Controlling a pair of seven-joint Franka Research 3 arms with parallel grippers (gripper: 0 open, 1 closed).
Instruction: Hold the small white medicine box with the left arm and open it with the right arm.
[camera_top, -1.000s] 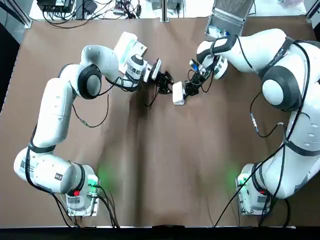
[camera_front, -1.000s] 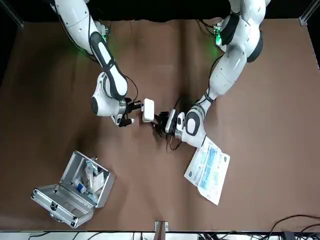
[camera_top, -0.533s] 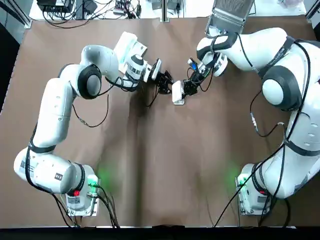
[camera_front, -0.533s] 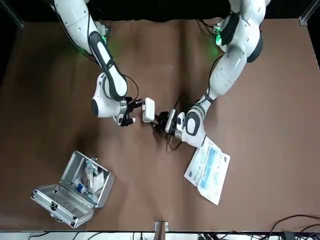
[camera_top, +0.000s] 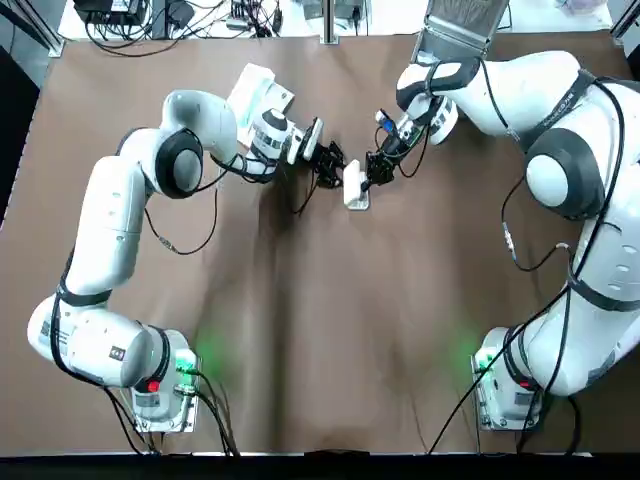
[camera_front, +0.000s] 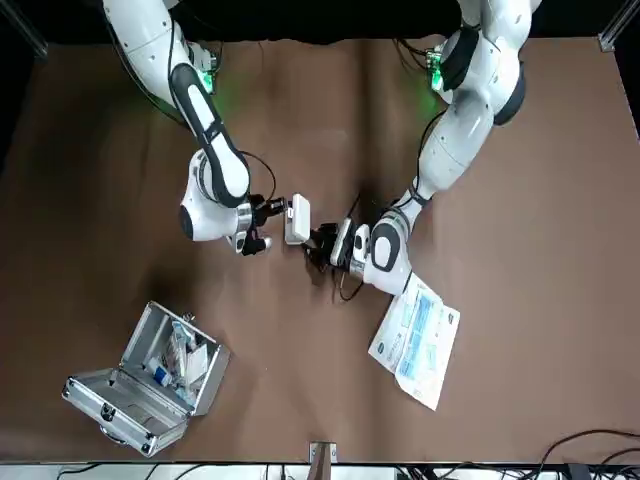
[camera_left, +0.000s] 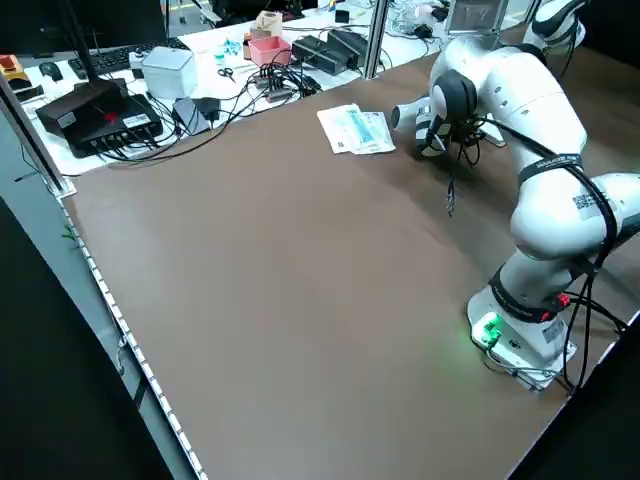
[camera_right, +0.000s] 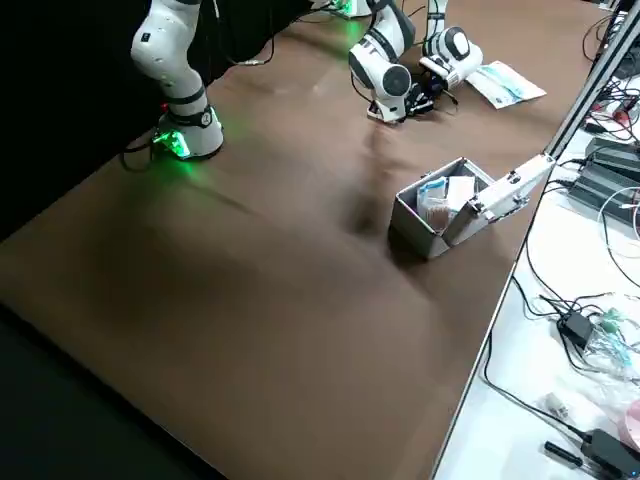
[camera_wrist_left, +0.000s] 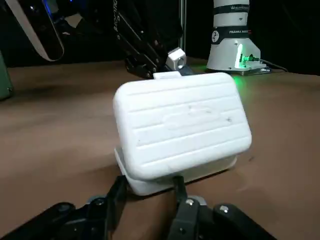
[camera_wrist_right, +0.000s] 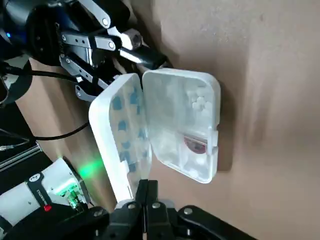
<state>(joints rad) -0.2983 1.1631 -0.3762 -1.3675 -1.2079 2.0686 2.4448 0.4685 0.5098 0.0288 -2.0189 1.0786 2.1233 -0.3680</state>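
small white medicine box (camera_top: 354, 187) – smooth rounded plastic, ribbed lid (camera_wrist_right: 119, 135) hinged up off its translucent tray (camera_wrist_right: 172, 112) – sits mid-table on brown mat (camera_top: 330, 330), left gripper (camera_top: 333, 170) low and level with fingers pinching the base edge, right gripper (camera_top: 371, 171) opposite with fingers shut together against the inside of the lid – wide mat toward the arm bases

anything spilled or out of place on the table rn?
Nothing spilled. The small white medicine box sits mid-table with its lid hinged up, and the pills are all inside. The left gripper clamps its base; the right gripper presses its shut fingertips against the inside of the lid. The open metal case and the leaflet lie apart from it.
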